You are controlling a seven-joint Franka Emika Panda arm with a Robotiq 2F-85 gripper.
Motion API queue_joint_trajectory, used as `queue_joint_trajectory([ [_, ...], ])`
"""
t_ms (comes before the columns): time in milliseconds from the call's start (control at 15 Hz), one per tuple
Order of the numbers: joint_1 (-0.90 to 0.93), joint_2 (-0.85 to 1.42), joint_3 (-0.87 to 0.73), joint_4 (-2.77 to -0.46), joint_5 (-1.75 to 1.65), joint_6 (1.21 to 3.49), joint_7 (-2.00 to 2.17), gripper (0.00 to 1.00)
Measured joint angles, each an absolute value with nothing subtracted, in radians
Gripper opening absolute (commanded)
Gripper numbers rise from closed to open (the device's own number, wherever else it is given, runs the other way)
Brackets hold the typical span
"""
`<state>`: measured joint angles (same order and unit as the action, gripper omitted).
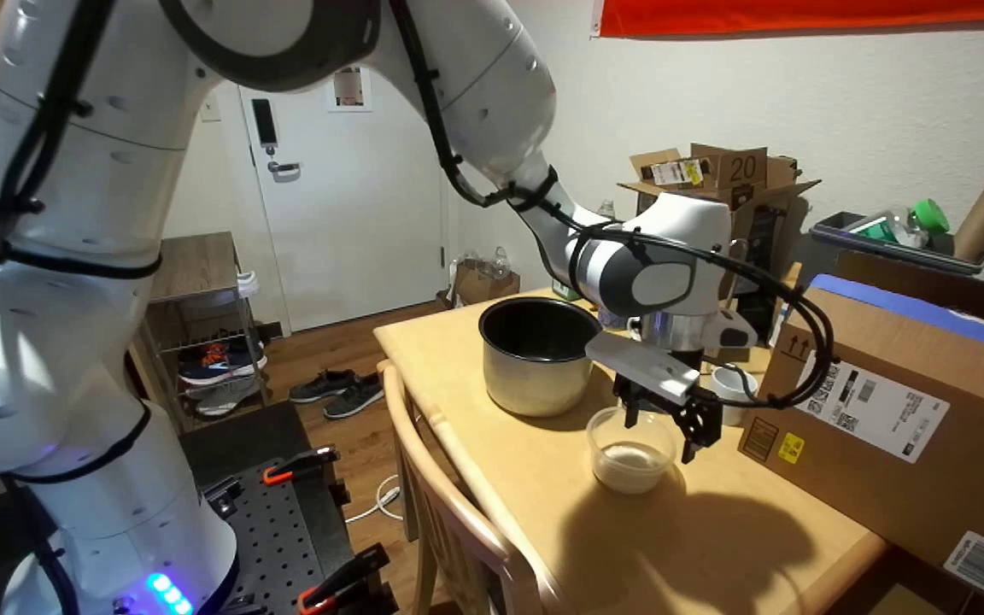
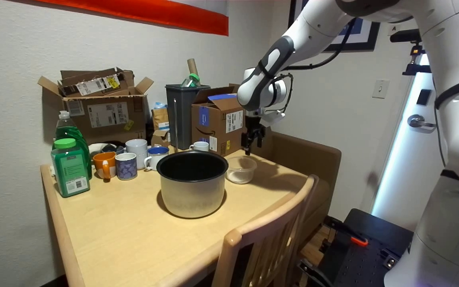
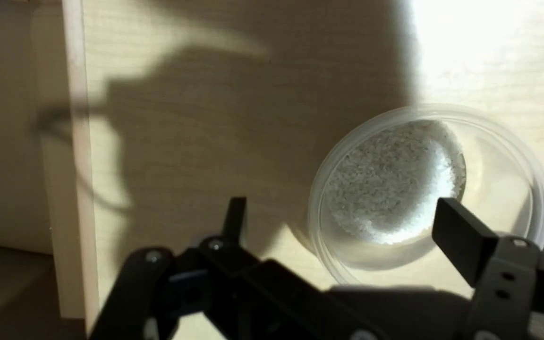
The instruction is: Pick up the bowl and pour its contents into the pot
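Bowl (image 1: 620, 480) of white grains (image 3: 380, 184), tool (image 1: 659, 436) over its rim, jaws apart, pot (image 1: 535, 384) nearby.

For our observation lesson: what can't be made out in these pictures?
The pot: floor hidden by its near wall, in both exterior views.
The bowl: partly behind the gripper, in the wrist view.
The chair: bottom cut off by the lower edge, in an exterior view.
The box label: fine print too small to read, in an exterior view.
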<state>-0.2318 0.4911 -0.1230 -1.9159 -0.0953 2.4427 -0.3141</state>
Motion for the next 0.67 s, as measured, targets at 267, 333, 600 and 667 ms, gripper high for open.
queue_joint_trajectory([
  [267, -0.270, 0.578, -0.080, -1.862, -0.049, 2.495, -0.358, 1.00],
  [333, -0.279, 0.598, -0.072, -1.850, -0.043, 2.505, -0.364, 1.00],
  [600, -0.305, 0.658, -0.051, -1.809, -0.027, 2.508, -0.369, 0.72],
  [667, -0.310, 0.668, -0.048, -1.801, -0.026, 2.508, -0.369, 0.66],
])
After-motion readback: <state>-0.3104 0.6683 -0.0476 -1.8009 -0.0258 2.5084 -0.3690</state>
